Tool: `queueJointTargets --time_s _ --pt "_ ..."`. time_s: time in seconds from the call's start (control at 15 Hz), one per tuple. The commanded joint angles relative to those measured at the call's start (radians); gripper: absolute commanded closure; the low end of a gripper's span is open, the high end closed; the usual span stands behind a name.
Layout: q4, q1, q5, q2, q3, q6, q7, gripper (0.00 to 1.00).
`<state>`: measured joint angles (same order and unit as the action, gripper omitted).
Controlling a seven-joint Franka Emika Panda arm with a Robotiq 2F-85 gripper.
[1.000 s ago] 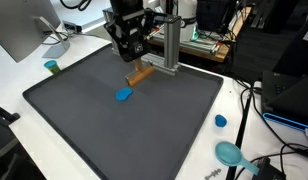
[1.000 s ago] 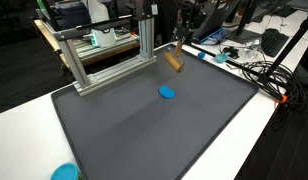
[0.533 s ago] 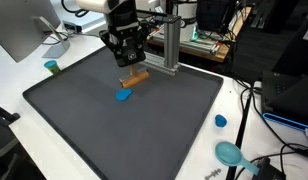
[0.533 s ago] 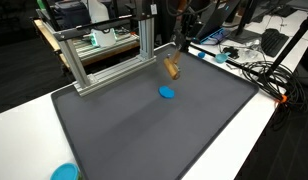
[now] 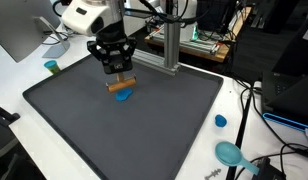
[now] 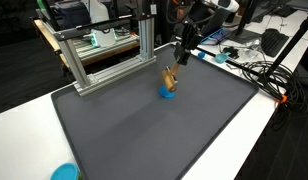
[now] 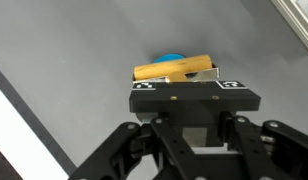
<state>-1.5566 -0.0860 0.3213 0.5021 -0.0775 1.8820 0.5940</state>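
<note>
One black two-finger gripper [image 5: 116, 73] is clamped on the handle of a small roller, whose short tan wooden cylinder [image 5: 121, 84] hangs crosswise below the jaws. Just beneath the cylinder, a small blue uneven flat lump of dough rests on the dark grey rubber mat [image 5: 154, 130], towards the mat's far middle. The cylinder and the dough do not touch. A silver aluminium frame [image 5: 169, 45] stands at the mat's far edge. A small blue cap [image 5: 221, 121] lies just off the mat's side edge.
</note>
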Motion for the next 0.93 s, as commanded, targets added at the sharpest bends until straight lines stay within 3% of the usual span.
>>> queueJointTargets --time_s 0.0,0.4,0.87 --pt "0.091 -0.014 0.029 0.060 0.002 -0.050 -0.020 0.78" --pt "0.128 -0.020 0.059 0.107 0.006 -0.036 -0.004 0.78" --pt "0.081 -0.022 0.064 0.107 -0.003 -0.002 0.004 0.78"
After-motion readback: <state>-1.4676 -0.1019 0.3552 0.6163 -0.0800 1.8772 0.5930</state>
